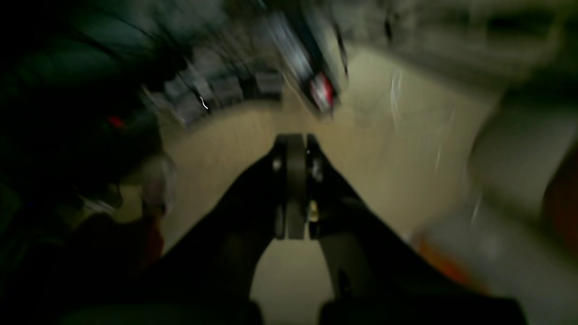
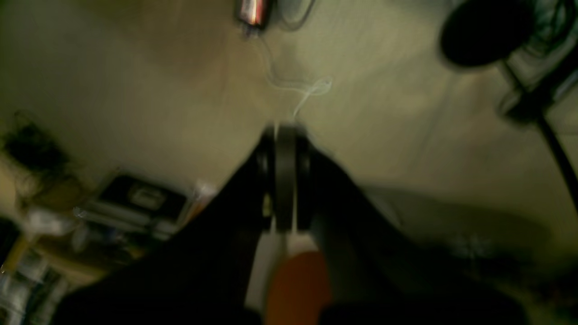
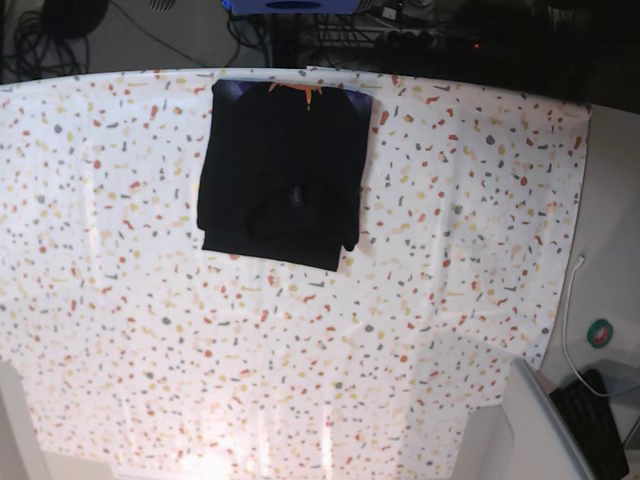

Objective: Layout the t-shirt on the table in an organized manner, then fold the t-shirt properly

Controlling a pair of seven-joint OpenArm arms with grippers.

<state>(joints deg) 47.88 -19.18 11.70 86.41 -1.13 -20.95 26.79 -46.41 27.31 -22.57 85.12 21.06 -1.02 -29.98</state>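
White cable [image 3: 566, 305] lay right of the cloth, round green tag [image 3: 600, 333] nearby, black keyboard [image 3: 592, 420] below, dark cords [image 3: 35, 45] top left.

So my tabletop [image 3: 450, 260] is covered in that white cloth with red, orange, yellow and grey flecks. Only thing lying on it is the black t-shirt [image 3: 285, 185], folded into a neat rectangle near the far edge, with a sliver of purple and orange print showing along its top.
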